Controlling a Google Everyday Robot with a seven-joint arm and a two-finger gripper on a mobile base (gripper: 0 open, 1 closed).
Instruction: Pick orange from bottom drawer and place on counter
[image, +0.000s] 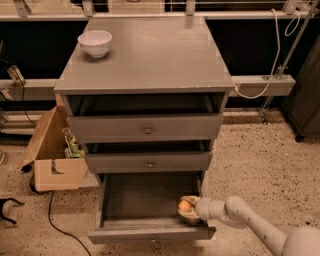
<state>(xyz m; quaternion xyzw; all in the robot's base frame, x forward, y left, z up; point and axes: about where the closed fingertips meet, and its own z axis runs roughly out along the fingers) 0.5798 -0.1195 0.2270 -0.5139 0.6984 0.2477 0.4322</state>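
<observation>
Small orange (185, 205) in gripper (186, 211), right front of open bottom drawer (140, 197)

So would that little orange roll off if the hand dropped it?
Probably: the orange is round, so it would likely roll across the flat floor of the bottom drawer. It looks small and light, so the hand, closed around it inside that drawer, should lift it easily.
</observation>
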